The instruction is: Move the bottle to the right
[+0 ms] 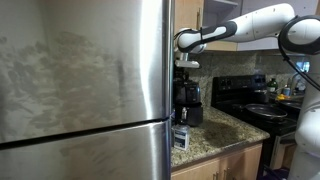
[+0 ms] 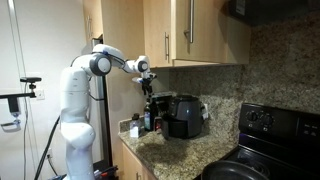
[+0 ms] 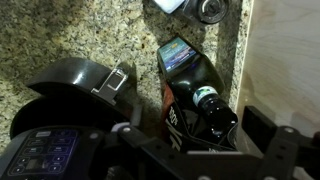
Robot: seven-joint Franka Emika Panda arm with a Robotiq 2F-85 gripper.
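Just below the wrist camera, the fingers [image 3: 262,122] stand spread wide, holding nothing. Between them, lower down, the dark bottle [image 3: 200,108] stands upright on the granite surface [image 3: 60,30], close beside the air fryer [image 3: 70,90]. It looks rigid, perhaps slick and tippy, so grip the body squarely below the cap.

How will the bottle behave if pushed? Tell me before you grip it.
The bottle stands tall and narrow, so a push near the top would probably tip it. Its dark body looks rigid and glossy, so possibly slippery in the open gripper. It seems capped, so spilling is unlikely.
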